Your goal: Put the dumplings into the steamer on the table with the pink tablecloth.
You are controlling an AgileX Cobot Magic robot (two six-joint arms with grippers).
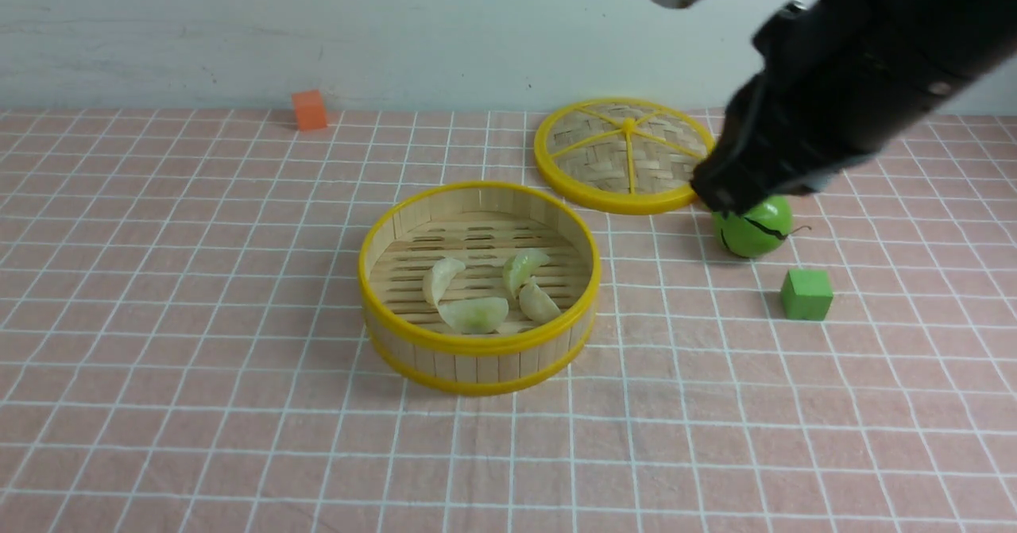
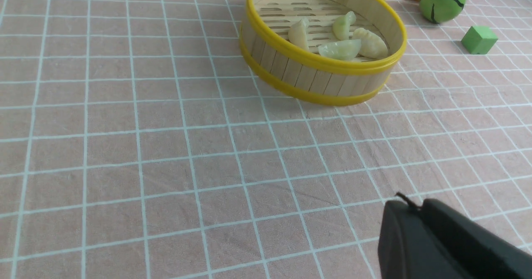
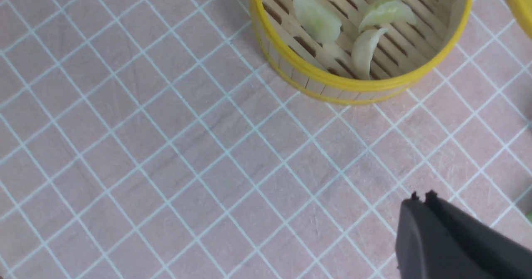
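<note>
The steamer (image 1: 477, 346) stands in the middle of the table on the pink tablecloth (image 1: 199, 318). Several pale dumplings (image 1: 475, 313) lie on its slatted floor, and both wrist views show the steamer (image 2: 320, 83) (image 3: 353, 83) with dumplings (image 2: 341, 49) (image 3: 318, 19) inside. My right gripper (image 1: 715, 195) hangs to the right of the steamer, above the cloth near a green ball; its jaws are shut with nothing between them (image 3: 422, 198). My left gripper (image 2: 409, 204) is also shut and empty, over bare cloth some way from the steamer, and the front view does not show it.
A flat woven lid (image 1: 628, 152) with yellow spokes lies behind and to the right of the steamer. A green ball (image 1: 759, 227) and a green cube (image 1: 806, 295) sit at the right. An orange cube (image 1: 309, 110) stands at the back left by the wall.
</note>
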